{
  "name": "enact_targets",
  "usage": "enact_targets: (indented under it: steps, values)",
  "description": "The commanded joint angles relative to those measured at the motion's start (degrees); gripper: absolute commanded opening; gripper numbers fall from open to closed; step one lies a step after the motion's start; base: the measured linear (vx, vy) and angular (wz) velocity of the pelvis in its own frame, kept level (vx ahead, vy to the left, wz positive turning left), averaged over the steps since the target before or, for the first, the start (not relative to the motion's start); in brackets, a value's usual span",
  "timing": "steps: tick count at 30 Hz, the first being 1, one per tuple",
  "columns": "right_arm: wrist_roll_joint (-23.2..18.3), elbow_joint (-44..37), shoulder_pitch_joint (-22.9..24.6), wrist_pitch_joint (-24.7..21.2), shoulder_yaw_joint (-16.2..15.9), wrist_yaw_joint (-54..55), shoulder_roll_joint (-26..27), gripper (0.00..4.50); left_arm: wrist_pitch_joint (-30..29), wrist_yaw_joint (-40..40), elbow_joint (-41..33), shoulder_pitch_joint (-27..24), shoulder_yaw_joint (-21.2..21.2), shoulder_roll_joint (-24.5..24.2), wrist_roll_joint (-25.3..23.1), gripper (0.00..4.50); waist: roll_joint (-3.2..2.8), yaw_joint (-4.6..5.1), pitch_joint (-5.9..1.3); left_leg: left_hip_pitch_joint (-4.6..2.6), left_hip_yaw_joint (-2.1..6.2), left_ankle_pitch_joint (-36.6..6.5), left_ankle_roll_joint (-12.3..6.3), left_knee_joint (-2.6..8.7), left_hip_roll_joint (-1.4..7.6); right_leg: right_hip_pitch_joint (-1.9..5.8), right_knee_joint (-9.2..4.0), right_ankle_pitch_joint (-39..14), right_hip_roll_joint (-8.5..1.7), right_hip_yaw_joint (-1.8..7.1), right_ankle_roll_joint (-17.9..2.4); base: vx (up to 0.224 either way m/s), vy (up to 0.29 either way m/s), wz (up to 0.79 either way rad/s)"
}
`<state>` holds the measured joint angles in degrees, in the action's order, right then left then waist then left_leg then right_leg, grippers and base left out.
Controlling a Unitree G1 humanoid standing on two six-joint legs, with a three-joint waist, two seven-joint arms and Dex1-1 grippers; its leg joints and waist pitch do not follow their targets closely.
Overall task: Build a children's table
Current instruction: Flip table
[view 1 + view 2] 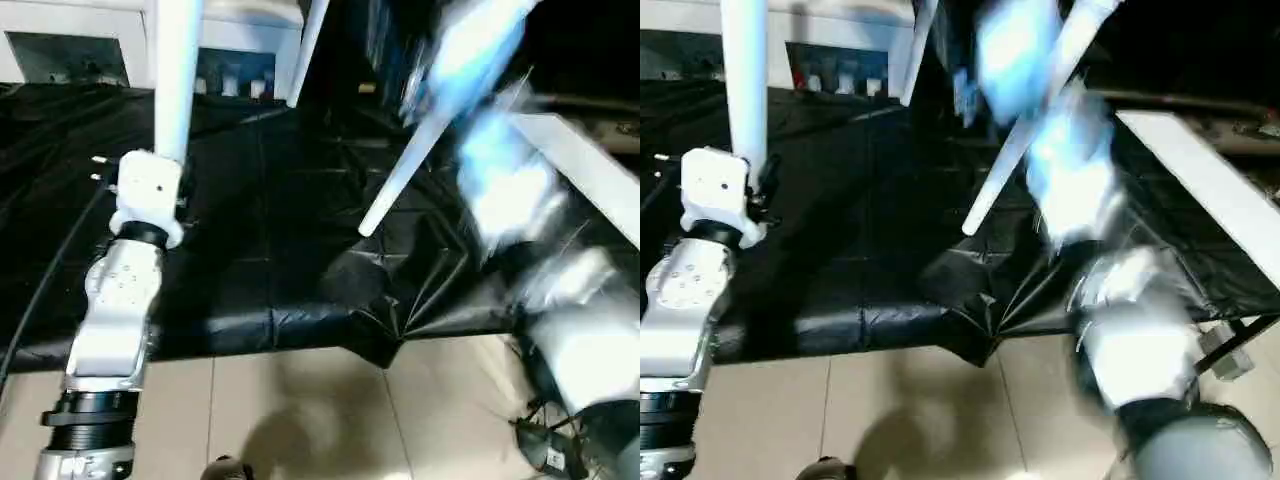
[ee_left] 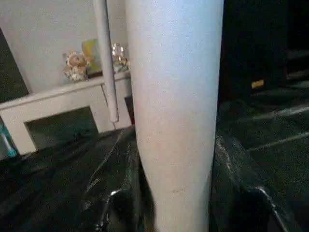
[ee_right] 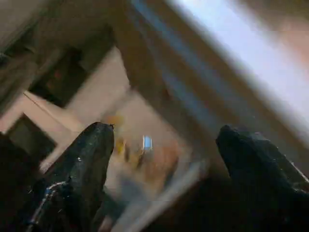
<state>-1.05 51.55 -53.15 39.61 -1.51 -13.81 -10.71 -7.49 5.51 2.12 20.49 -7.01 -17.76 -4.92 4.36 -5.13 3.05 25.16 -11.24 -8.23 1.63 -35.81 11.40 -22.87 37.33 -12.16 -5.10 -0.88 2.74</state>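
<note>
One white tapered leg (image 1: 176,70) of the children's table stands upright at the left. My left gripper (image 2: 186,212) is shut on it, and its black fingers (image 2: 116,208) press both sides of the thick tube (image 2: 174,96). A second leg (image 1: 305,55) slants at the top centre. A third leg (image 1: 400,170) runs down diagonally to a free rounded tip above the black sheet. My right arm (image 1: 510,190) is a blur beside that third leg. My right gripper (image 3: 164,130) is open, its fingers (image 3: 82,159) wide apart with nothing between them. The tabletop is out of view.
A crinkled black sheet (image 1: 280,250) covers the work surface, and its front edge hangs over the beige tiled floor (image 1: 300,410). A long white board (image 1: 590,170) lies at the right. A white cabinet with small items (image 1: 70,50) stands behind. A black cable (image 1: 50,270) runs along the left.
</note>
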Motion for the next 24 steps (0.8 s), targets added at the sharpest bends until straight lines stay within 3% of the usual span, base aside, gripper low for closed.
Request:
enact_targets:
  steps: [1,4,6,7,8,10,11,14,17,19,24]
  values:
    - [-3.35,-1.42,2.1,-2.47,3.85,2.9,0.17,4.21,0.66,1.88,1.2,-0.15,0.84,-1.43,-1.34,1.55,-2.0,0.67,-4.14,-3.61,1.65,-28.35,6.05,5.49,1.32,-0.14,-4.62,-11.44,-1.21,0.4,-7.79,0.0,0.0,0.0]
    - [-3.53,-3.4,5.61,-3.07,4.68,5.04,0.32,4.44,1.24,2.31,2.12,-0.09,0.55,-1.99,-1.08,1.55,-1.85,0.39,-4.14,-3.78,1.57,-28.38,6.4,5.56,1.3,-0.3,-4.95,-11.87,-1.37,0.42,-7.25,0.0,0.0,0.0]
    - [-4.07,-7.21,12.18,-5.74,5.97,8.41,0.48,4.49,2.67,3.36,4.13,-0.04,0.05,-3.38,-0.64,1.55,-1.95,0.38,-4.04,-3.96,1.52,-29.08,6.51,5.56,1.2,-0.53,-5.33,-12.57,-1.33,0.6,-6.49,0.0,0.0,0.0]
    - [-4.33,-6.04,11.87,-7.06,6.53,8.87,0.34,4.5,2.73,3.53,4.26,-0.03,0.0,-3.56,-0.6,1.55,-1.87,0.41,-4.12,-4.02,1.51,-29.42,6.59,5.56,1.23,-0.59,-5.22,-12.64,-1.34,0.62,-6.47,0.0,0.0,0.0]
    - [-4.83,-4.35,10.92,-10.39,7.56,9.69,-0.04,4.5,2.77,3.76,4.37,0.01,0.03,-3.88,-0.44,1.55,-2.02,0.77,-4.26,-3.83,1.71,-29.64,6.88,5.68,1.15,-0.22,-5.07,-12.46,-1.26,0.5,-6.74,0.0,0.0,0.0]
    - [-6.22,-1.56,8.93,-14.3,8.18,7.91,-0.46,4.5,2.81,3.94,4.54,0.09,-0.03,-4.16,-0.17,1.55,-1.76,0.87,-4.47,-3.36,1.75,-27.31,6.38,5.66,1.14,0.25,-4.61,-10.26,-1.26,0.39,-7.24,0.0,0.0,0.0]
    - [-6.29,0.66,7.57,-15.45,8.04,6.93,-0.87,4.5,2.78,4.0,4.52,0.09,-0.06,-4.21,-0.1,1.55,-2.23,1.01,-4.32,-3.37,1.71,-27.93,6.47,5.67,1.09,0.01,-4.8,-11.19,-1.29,0.38,-7.29,0.0,0.0,0.0]
    - [-8.06,6.0,3.58,-18.66,9.28,3.11,-1.42,4.5,2.96,4.1,4.65,0.11,0.05,-4.3,0.17,1.55,-2.06,1.18,-4.13,-3.76,1.83,-32.36,6.95,5.48,1.17,-0.59,-5.36,-17.01,-1.57,0.35,-7.39,0.0,0.0,0.0]
    - [-9.73,10.52,-0.88,-20.75,10.08,-2.64,-1.76,4.5,3.06,4.52,4.65,-0.06,0.52,-4.46,0.5,1.55,-2.27,1.04,-4.01,-4.05,1.88,-34.28,7.3,5.37,1.22,-1.13,-5.75,-18.67,-1.66,0.37,-7.46,0.0,0.0,0.0]
    - [-9.86,11.81,-2.18,-20.72,9.81,-5.83,-1.85,4.5,3.0,4.73,4.44,-0.28,0.62,-4.54,0.62,1.55,-2.16,1.07,-4.09,-3.86,1.96,-33.91,7.2,5.44,1.27,-1.0,-5.47,-17.71,-1.68,0.34,-7.88,0.0,0.0,0.0]
    - [-9.35,16.3,-5.46,-25.59,10.41,-9.94,-2.25,4.5,2.48,5.27,3.63,-1.02,0.63,-5.14,0.9,1.55,-2.14,0.56,-3.57,-3.73,1.73,-32.14,6.59,5.69,1.34,-1.24,-5.2,-14.59,-1.52,0.47,-9.28,0.0,0.0,0.0]
